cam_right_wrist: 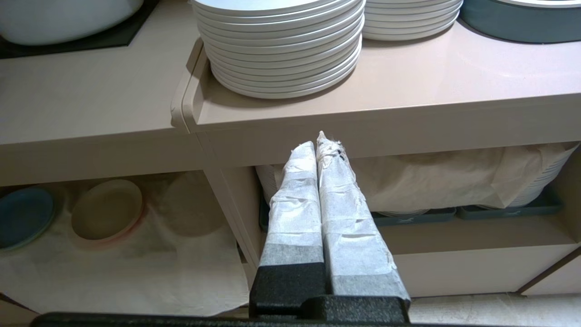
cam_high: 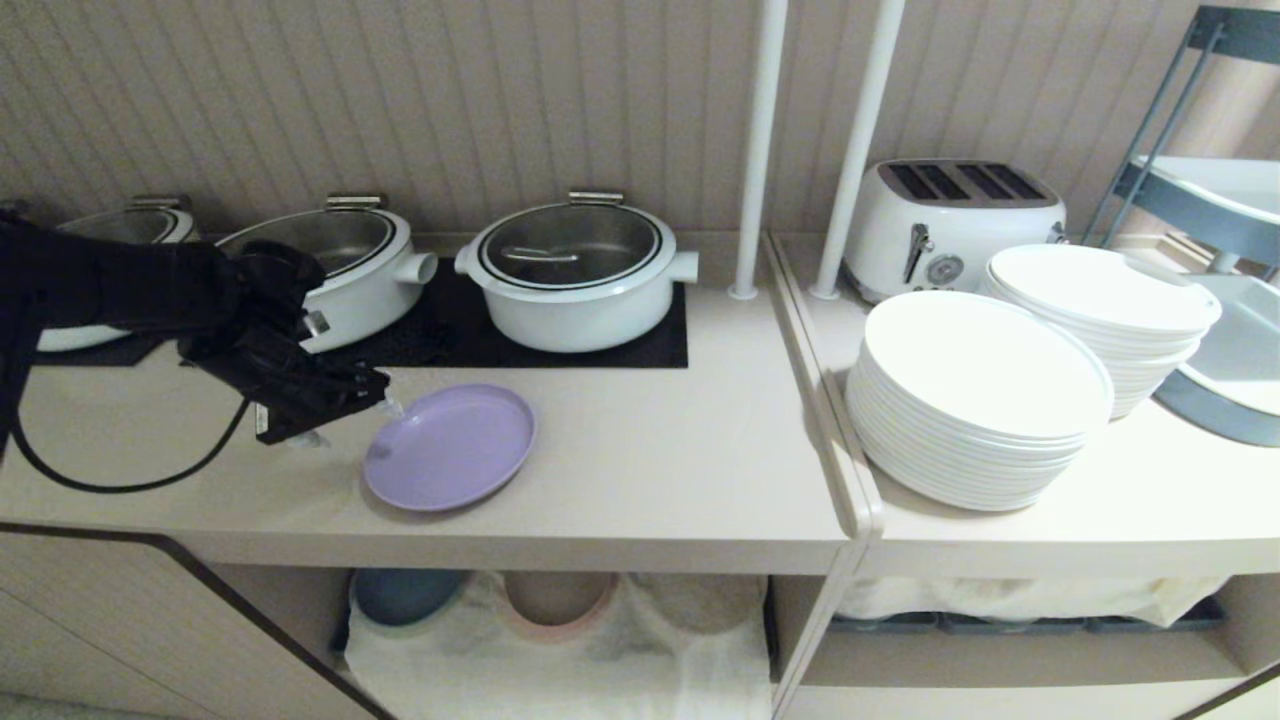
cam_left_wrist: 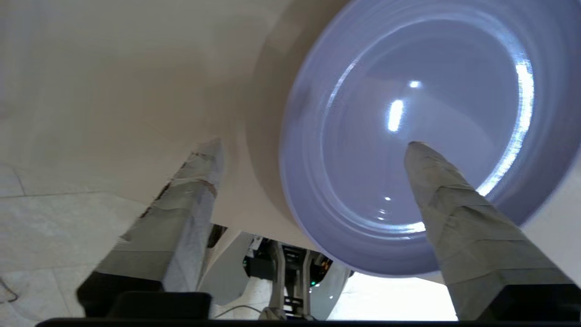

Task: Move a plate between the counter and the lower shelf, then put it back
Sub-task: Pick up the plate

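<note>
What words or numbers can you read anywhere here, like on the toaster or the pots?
None can be read.
Toaster: its round dial has marks, too small to read.
Pots: no writing shows.
Lavender plate and white plates: plain, no label.
Blue-grey trays: a small raised mark on the front, too blurred to read.

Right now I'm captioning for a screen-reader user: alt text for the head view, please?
A lavender plate lies flat on the beige counter, with the robot's open left end effector at its rim. Lidded white pots stand behind; stacked white plates sit to the right.
</note>
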{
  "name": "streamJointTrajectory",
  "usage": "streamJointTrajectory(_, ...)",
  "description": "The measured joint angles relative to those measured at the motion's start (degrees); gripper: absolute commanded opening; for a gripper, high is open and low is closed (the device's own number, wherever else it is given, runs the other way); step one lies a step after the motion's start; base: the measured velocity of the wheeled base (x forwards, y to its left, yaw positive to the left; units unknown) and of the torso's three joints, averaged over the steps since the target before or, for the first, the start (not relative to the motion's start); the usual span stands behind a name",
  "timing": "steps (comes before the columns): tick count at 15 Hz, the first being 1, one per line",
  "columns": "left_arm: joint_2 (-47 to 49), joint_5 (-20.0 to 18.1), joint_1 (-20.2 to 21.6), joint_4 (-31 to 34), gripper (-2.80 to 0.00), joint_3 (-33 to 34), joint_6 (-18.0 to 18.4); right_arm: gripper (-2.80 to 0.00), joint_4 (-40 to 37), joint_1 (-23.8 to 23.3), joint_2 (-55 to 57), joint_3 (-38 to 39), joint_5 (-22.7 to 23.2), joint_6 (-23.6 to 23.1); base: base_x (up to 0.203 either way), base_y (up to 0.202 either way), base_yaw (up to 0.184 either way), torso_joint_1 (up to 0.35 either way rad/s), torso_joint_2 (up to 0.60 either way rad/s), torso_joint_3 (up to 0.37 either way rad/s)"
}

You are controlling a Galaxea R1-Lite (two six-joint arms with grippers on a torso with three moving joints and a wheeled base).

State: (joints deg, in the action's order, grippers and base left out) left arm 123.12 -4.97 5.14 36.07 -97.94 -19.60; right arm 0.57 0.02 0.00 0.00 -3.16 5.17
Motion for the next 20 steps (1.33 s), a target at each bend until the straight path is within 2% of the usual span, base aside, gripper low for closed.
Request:
streamJointTrajectory(8,2.26,0.23,0.04,-0.07,0.00,-0.21,1.49,-2.80,0.01,0.02,0.00,0.00,0.02,0.00,0.000,0.000,0.000,0.000,0.00,0.000)
streamJointTrajectory(15,5.30,0.34,0.12,-0.07,0.00,-3.96,1.43,-2.80,0.02,0.00,0.00,0.00,0.02,-0.01,0.000,0.000,0.000,0.000,0.00,0.000)
streamJointTrajectory(20,6.72,0.34,0.37,-0.07,0.00,-4.24,1.17,-2.80,0.02,0.00,0.00,0.00,0.00,0.00,0.000,0.000,0.000,0.000,0.00,0.000)
